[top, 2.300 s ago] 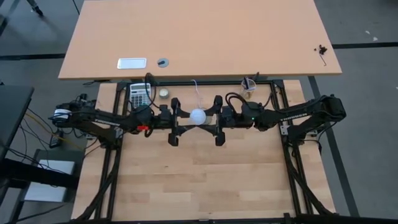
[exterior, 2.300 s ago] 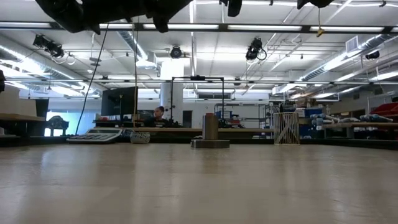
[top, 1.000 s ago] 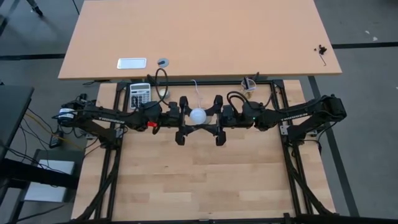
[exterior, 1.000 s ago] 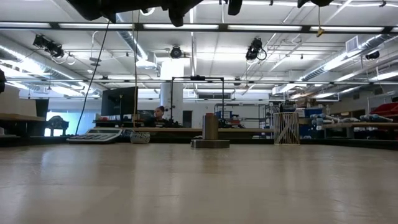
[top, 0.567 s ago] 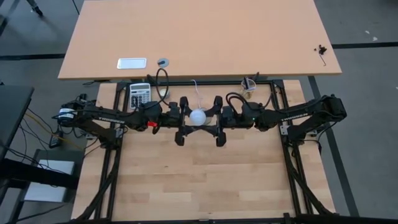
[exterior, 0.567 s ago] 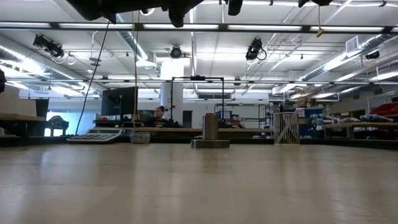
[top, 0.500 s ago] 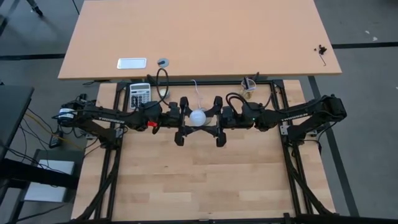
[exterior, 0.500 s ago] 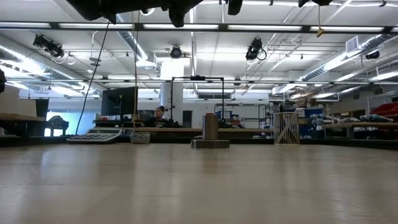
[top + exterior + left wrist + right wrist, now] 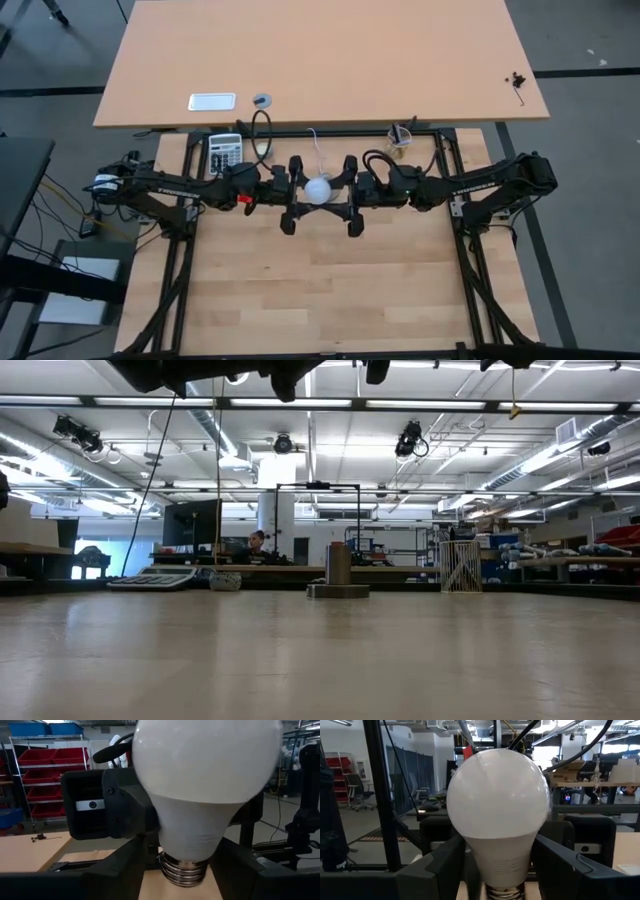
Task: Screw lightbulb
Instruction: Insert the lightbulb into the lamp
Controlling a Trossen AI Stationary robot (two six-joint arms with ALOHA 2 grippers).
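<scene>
Your lightbulb (image 9: 318, 189) hangs mid-air above table centre, globe up, screw end down, w/ both grippers meeting at it. Left gripper has it pinched at the neck; right gripper brackets the neck too, fingers (image 9: 125, 870) close alongside — contact can't tell. Farther back: socket base (image 9: 337, 577), calculator (image 9: 224, 152).
</scene>
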